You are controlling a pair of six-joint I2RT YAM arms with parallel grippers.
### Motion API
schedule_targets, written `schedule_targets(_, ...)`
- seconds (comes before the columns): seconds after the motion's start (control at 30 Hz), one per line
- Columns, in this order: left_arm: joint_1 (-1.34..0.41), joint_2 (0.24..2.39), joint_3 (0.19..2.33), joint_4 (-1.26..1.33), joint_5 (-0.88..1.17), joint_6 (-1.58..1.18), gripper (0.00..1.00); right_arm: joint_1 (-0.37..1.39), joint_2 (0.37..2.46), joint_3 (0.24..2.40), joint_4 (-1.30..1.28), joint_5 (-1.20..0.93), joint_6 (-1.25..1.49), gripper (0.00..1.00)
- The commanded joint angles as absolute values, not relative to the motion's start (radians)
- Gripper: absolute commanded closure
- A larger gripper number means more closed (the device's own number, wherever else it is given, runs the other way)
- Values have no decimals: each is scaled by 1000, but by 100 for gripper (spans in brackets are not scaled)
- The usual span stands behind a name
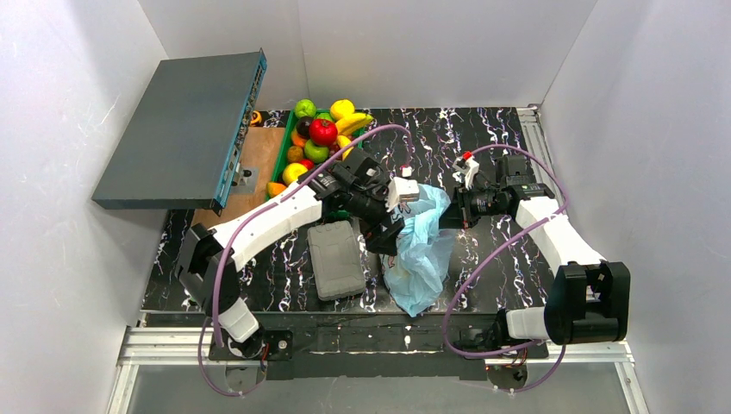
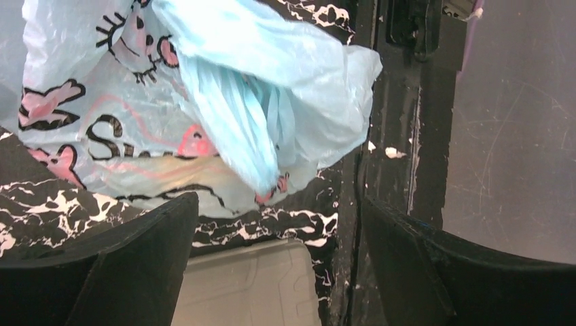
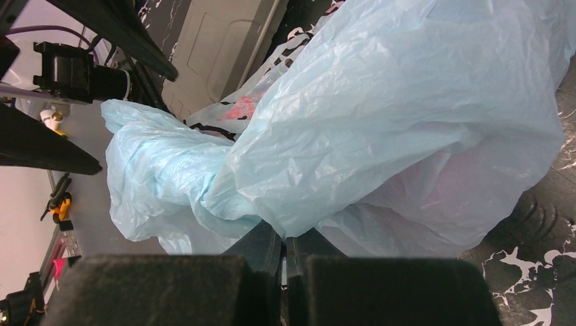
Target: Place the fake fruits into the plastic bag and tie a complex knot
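**Top external first: bag pinched, fruits in the tray**

Top external: the bag (image 1: 422, 250) lies crumpled mid-table between the arms, its upper edge drawn toward the right gripper (image 1: 450, 216). The left gripper (image 1: 388, 233) hangs just beside its left edge. The fruits (image 1: 321, 134) are heaped in the green tray (image 1: 282, 162) at the back, left of centre, close to the bag. Something yellowish shows through the bag, which looks limp and bunched. A grey case (image 1: 336, 259) lies just left of the bag.

Left wrist: the left gripper (image 2: 278, 272) has its jaws wide apart with nothing between them. The printed bag (image 2: 272, 88) is bunched ahead, the case (image 2: 251, 285) below.

Right wrist: the right gripper (image 3: 282, 248) is pressed closed on a fold of the bag (image 3: 407, 122).

The film is probably light, soft and slippery, and its mouth will likely collapse. It is best held at the rim or a handle loop on each side. The fruits look hard and glossy, so round ones may roll.
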State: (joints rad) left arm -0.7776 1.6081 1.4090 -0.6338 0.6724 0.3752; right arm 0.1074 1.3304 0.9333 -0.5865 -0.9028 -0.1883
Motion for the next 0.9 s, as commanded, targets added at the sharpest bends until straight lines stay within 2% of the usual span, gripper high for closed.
schedule_targets(0.0, -794, 1630, 1436, -523, 606, 309, 17, 116, 1300, 963, -594, -913, -204, 99)
schedule_targets(0.37, -800, 1713, 1491, -448, 495, 319, 57, 127, 1295, 964, -605, -909, -226, 99)
schedule_targets(0.47, -804, 1722, 1497, -436, 495, 314, 58, 128, 1296, 967, -606, -905, -231, 99)
schedule_targets(0.57, -805, 1706, 1493, -433, 513, 322, 48, 127, 1296, 971, -615, -899, -243, 99)
schedule_targets(0.63, -805, 1686, 1481, -433, 516, 343, 44, 127, 1296, 972, -623, -897, -252, 99)
schedule_targets(0.87, -803, 1673, 1515, -474, 491, 475, 51, 127, 1295, 979, -647, -885, -288, 99)
